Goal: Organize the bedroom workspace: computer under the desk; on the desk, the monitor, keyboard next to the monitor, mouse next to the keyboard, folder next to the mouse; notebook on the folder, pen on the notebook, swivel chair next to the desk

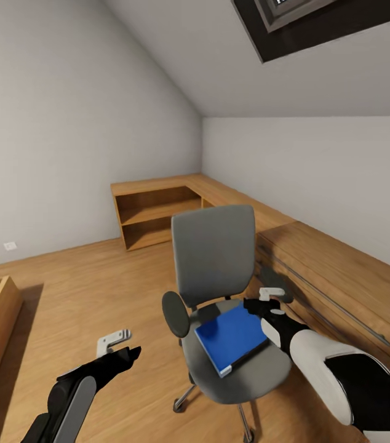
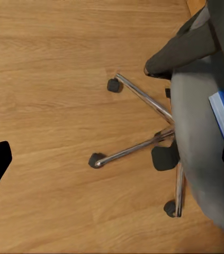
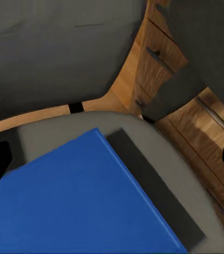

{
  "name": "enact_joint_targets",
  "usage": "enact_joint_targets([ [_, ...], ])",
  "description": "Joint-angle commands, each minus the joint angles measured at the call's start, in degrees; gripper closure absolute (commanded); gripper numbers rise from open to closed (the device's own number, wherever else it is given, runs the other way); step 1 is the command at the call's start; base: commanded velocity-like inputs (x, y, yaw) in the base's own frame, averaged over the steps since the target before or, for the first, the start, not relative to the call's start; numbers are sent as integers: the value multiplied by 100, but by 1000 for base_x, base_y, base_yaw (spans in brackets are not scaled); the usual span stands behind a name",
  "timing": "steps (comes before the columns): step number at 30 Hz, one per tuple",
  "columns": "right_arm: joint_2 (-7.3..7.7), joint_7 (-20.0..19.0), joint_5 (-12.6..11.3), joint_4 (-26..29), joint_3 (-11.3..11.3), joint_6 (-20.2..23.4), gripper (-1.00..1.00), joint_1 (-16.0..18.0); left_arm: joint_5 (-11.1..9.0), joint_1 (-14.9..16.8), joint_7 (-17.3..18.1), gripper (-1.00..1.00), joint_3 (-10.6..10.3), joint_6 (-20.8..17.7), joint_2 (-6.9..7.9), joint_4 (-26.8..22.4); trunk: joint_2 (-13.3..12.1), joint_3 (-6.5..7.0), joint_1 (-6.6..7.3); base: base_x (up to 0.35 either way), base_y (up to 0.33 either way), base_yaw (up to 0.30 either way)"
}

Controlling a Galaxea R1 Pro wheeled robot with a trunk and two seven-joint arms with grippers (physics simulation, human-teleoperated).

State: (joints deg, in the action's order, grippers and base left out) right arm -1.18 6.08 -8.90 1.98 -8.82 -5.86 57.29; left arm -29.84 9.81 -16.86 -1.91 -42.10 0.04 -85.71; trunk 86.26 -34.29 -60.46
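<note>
Sloped grey ceiling with a black-framed skylight (image 1: 318, 21), pale walls and a light wood floor (image 1: 90, 289) enclose the scene; low wooden shelving (image 1: 158, 212) runs along the far wall and turns the corner toward the robot's right. Centre: the swivel chair (image 1: 216, 258), grey-upholstered, backrest upright, black armrests at either side, its metal spokes and castors resting on the floor beside the left hand's line of sight. On the seat lies the folder (image 1: 232, 337), bright blue with a pale edge, flat, one corner reaching toward the seat's front rim. Right hand (image 1: 273, 303): poised just above the far right corner of the folder, near the right armrest, fingers spread on either side of the wrist camera's view, nothing between them. Left hand (image 1: 120, 346): held low over bare floor, well apart from the chair, fingers likewise spread and empty.

Step in hand, as judged: reaching for the folder so it can go to the desk. Next move calls for lowering the right hand to an exposed edge, closing on the thin cover, and lifting clear of the armrest.
</note>
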Motion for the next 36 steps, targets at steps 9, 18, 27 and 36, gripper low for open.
enact_joint_targets([
  [9,-17,8,-44,-30,-58,-130,-100,-6,-57,4,-63,-100,5,-18,4,2,3,-6,-3,245,169,0],
  [18,-21,7,-33,-39,-59,-152,-100,-7,-64,4,-73,-100,348,-27,-6,-249,163,-77,-90,44,33,0],
  [27,-14,15,-25,-36,-57,-304,-100,-7,-66,4,-72,-100,676,-35,-20,-328,524,-239,-288,2,2,0],
  [36,-14,49,-29,-39,-57,-710,-100,-16,-66,4,-72,-100,699,-35,-22,-324,885,-401,-486,0,0,0],
])
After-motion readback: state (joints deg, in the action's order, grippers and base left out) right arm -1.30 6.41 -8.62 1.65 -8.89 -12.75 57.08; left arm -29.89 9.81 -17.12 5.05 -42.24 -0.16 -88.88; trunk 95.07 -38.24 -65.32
